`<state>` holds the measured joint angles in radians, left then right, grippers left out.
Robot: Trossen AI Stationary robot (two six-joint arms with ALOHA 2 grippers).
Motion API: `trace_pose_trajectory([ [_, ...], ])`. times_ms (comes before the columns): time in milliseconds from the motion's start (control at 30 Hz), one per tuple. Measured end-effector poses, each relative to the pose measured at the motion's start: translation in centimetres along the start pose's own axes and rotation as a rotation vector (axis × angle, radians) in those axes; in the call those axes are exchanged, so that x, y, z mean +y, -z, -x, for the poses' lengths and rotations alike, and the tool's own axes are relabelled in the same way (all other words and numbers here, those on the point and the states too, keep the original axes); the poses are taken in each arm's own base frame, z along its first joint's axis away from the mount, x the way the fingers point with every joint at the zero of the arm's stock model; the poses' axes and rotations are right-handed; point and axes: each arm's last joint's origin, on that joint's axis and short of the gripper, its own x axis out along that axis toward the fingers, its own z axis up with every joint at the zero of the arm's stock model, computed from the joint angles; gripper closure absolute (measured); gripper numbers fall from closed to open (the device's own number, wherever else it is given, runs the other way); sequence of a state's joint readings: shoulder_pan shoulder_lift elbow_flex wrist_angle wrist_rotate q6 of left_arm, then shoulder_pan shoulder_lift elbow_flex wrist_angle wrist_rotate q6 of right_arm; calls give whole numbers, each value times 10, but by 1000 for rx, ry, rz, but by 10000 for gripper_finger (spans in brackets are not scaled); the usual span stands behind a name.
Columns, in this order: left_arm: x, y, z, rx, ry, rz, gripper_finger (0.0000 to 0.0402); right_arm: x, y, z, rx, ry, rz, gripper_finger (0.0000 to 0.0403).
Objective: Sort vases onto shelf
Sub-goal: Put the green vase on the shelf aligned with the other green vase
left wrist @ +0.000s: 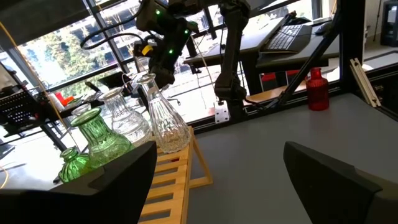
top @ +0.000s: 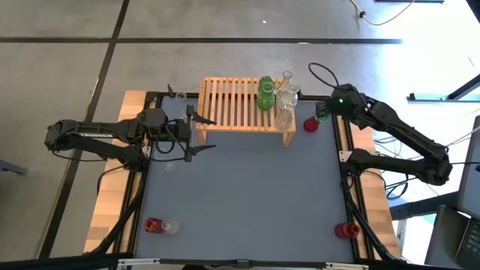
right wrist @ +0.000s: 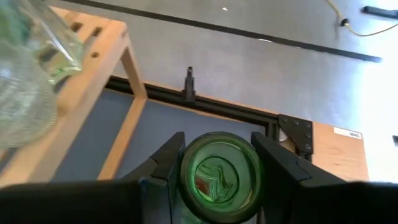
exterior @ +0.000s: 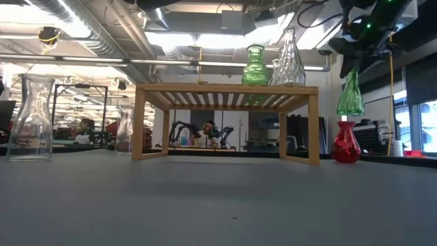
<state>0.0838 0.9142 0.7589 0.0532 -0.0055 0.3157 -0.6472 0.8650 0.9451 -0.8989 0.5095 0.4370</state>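
Shelf: light-wood slatted rack [top: 244, 105] on short legs, upper centre of the overhead frame, on the grey matte table [top: 247, 195].
Vases on shelf: two ribbed green glass vases [top: 266, 94] and clear faceted glass ones [top: 286, 97], clustered at the rack's right end.
My right gripper [right wrist: 217, 165]: upper right of the overhead frame, fingers clamped on the round rim of a green cone-shaped glass vase [exterior: 351, 94] — lifted off the table, right of the rack.
Red vase [exterior: 345, 142]: bulbous glass, standing on the table directly below the green one.
My left gripper [top: 196, 131]: fingers spread wide, nothing between them — by the rack's left end.
Others: red and clear pieces [top: 160, 225] lower left; a red one [top: 346, 229] lower right.
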Motion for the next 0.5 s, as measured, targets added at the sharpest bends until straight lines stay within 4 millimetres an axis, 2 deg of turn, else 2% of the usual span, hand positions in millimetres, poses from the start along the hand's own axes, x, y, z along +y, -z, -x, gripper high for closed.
trace_pose_trajectory([
  [200,0,0,0,0,0,0,56,0,-8,9,11,-80,-6,265],
  [500,0,0,0,0,0,0,56,8,-2,12,105,-245,-13,265],
])
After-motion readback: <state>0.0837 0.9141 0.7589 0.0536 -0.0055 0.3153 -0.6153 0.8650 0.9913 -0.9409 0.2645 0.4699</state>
